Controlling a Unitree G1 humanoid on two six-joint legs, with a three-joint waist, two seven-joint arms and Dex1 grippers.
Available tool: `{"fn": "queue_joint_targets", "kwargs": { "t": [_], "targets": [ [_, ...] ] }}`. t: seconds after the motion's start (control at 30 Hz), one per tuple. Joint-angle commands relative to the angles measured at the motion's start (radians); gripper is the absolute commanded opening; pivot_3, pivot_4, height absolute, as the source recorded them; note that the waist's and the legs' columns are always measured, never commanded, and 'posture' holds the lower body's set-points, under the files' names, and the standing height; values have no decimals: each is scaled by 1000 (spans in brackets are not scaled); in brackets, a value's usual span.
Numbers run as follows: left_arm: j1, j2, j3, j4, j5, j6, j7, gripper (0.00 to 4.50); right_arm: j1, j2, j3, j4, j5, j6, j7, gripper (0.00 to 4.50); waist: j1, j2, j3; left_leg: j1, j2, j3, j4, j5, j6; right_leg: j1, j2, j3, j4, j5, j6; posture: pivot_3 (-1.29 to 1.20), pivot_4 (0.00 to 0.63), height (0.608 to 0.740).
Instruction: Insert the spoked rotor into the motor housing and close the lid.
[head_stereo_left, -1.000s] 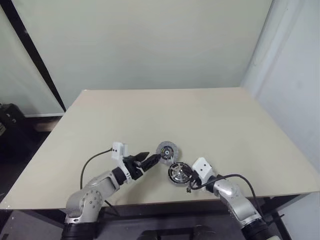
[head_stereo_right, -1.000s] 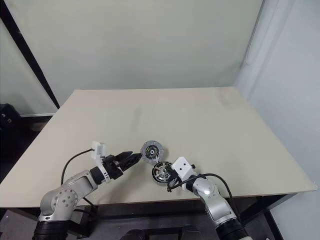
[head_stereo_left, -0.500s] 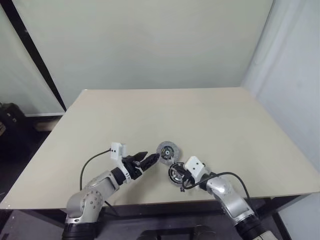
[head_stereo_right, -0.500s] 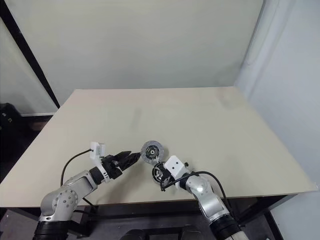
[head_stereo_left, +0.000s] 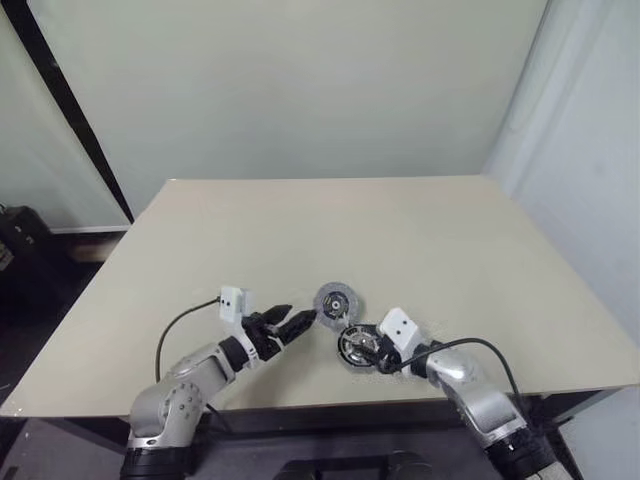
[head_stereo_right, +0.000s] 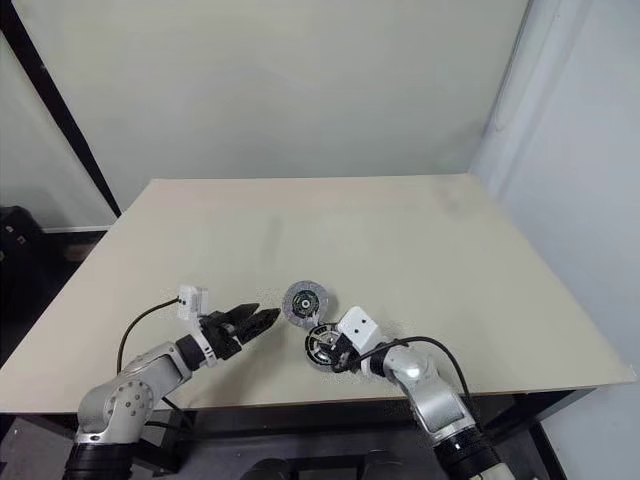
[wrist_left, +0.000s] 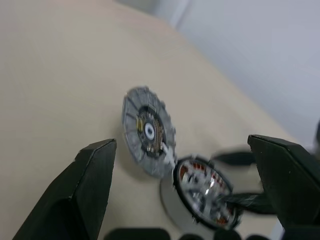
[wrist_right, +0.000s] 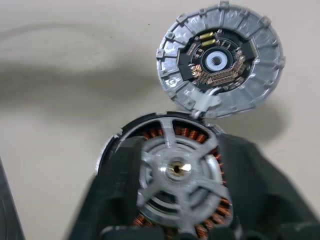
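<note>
Beige surface (head_stereo_left: 420, 240) carries the lid (head_stereo_left: 334, 301) beside the motor housing (head_stereo_left: 355, 346); left pincer (head_stereo_left: 298, 322) gapes empty just left of the lid; right pincer (head_stereo_left: 372, 352) hides its fingers against the housing. Left wrist view: wide-apart fingers (wrist_left: 80, 195) frame both discs. Right wrist view: spoked rotor (wrist_right: 177, 172) sits over copper coils between spread black fingers (wrist_right: 117, 192), contact unclear.

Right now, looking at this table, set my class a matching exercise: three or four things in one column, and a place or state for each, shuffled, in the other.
Things:
1. lid
2. spoked rotor
3. motor housing
4. left gripper

Places or states:
A. jaws wide apart, holding nothing
B. lying open on the table, inner face up
C. seated over the copper coils
D. holds the rotor, beside the open lid

Pairs: 1-B, 2-C, 3-D, 4-A
</note>
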Motion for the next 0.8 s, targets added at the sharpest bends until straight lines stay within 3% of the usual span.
{"fn": "queue_joint_targets", "kwargs": {
  "t": [0.03,0.1,0.27,0.4,0.8],
  "targets": [
    [-9,47,-31,-1,55,-50,-59,4500,-45,-70,1,-141,12,159,66,3781,0,0,0,0,0,0,0,0,0,0,0,0,0,0,0,0,0,740],
    [-6,82,-58,-7,87,-66,-96,4500,-65,-135,26,-202,16,256,124,4469,0,0,0,0,0,0,-1,0,0,-1,0,0,0,0,0,0,0,740],
    [-9,145,-112,-19,149,-95,-160,4500,-124,-269,123,-308,-28,401,207,4469,0,0,0,-1,0,0,-2,-1,1,-2,0,0,-1,0,0,0,0,740],
    [-14,164,-147,-4,196,-135,-195,4500,-185,-327,224,-335,-123,399,212,4469,0,0,1,-1,0,1,-1,-1,0,-2,-1,-1,-1,0,0,0,0,740],
    [-22,162,-187,5,251,-169,-234,4500,-260,-326,365,-297,-191,373,293,4469,0,-1,1,-1,0,0,-1,-1,1,-2,-1,-2,-1,0,0,0,0,740]
  ]
}}
